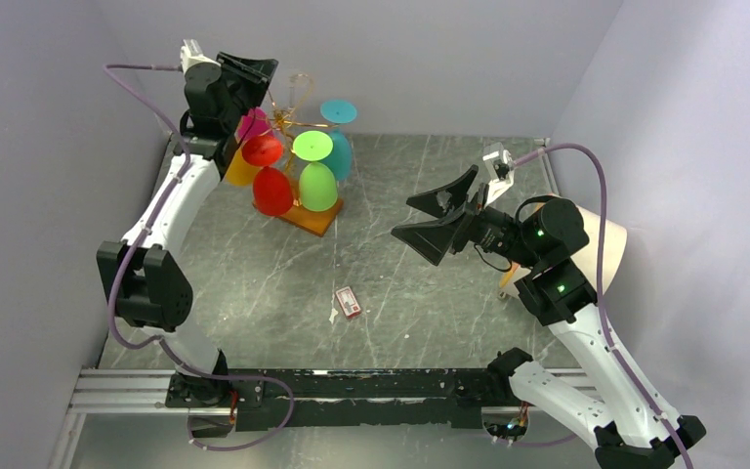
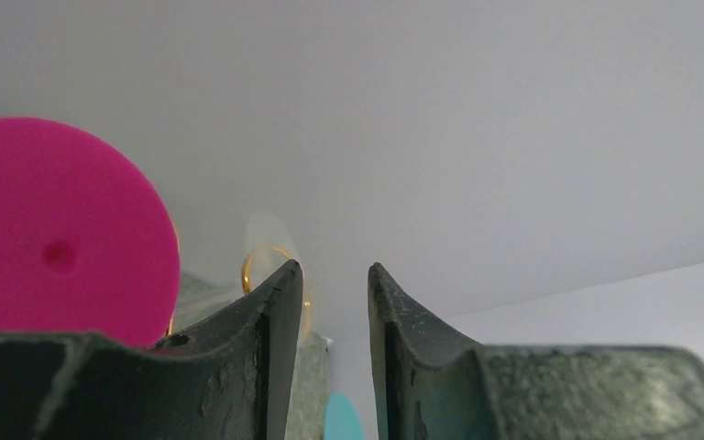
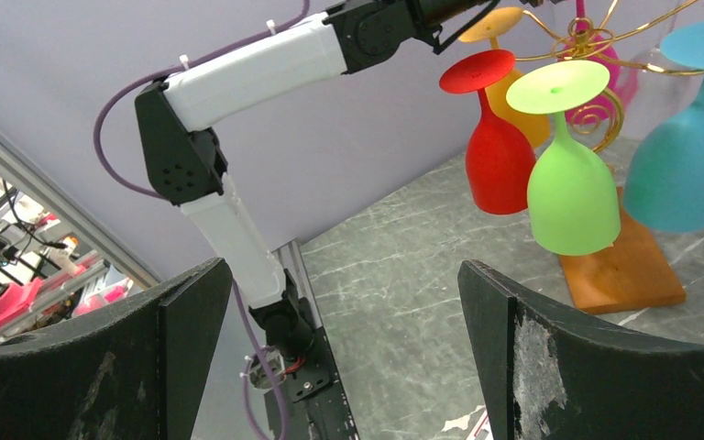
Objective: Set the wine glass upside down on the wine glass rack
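A: Which step are we on?

B: Release at the rack, by my read. The left gripper point(image 1: 259, 83) is up at the gold wire top of the wine glass rack point(image 1: 288, 117), jaws partly apart. The left wrist view shows nothing between them.

A: Where's the glass?

B: The pink wine glass point(image 1: 252, 125) is at the rack's left side, right under that gripper. In the wrist view its foot disc sits just beside the left finger point(image 2: 275, 312), on the outside, not in the gap. I can't tell if they touch.

A: Is it seated?

B: Looks hung, but the gripper hides the wire slot in the top view, so I can't confirm.

A: Next move?

B: My judgement is to back straight out, away from the rack, jaws wide enough to clear the foot. No sideways sweep. The orange glass point(image 1: 238, 171), red glass point(image 1: 271, 188), green glass point(image 1: 317, 186) and teal glass point(image 1: 340, 151) hang packed close, so one knock could swing them all.

A: And the other arm?

B: The right gripper point(image 1: 439, 217) is spread wide and empty, over the table point(image 1: 430, 322), well apart from the rack.
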`<act>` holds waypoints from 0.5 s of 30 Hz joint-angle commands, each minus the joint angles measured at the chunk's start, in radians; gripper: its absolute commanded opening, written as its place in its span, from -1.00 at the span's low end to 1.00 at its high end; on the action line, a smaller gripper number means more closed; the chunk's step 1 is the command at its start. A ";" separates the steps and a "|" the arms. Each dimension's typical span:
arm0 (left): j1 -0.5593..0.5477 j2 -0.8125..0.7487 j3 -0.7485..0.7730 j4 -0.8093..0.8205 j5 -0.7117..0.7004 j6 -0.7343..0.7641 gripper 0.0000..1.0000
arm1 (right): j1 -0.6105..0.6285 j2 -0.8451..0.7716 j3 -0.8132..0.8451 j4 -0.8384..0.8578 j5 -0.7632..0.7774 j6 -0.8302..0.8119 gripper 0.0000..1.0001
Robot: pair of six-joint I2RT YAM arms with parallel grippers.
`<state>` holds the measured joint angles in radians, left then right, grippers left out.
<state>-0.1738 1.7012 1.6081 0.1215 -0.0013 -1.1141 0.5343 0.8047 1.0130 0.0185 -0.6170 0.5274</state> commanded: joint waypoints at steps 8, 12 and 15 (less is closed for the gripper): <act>0.001 -0.104 -0.026 0.017 -0.094 0.080 -0.26 | 0.003 -0.018 -0.005 0.033 -0.008 0.013 1.00; -0.002 -0.128 -0.033 0.020 -0.098 0.138 -0.22 | 0.003 -0.022 -0.005 0.019 0.000 0.003 1.00; -0.012 -0.154 -0.035 0.021 -0.102 0.207 -0.15 | 0.003 -0.023 -0.005 0.004 0.012 -0.012 1.00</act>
<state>-0.1745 1.6047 1.5814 0.1253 -0.0780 -1.0126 0.5343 0.7963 1.0130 0.0216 -0.6163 0.5343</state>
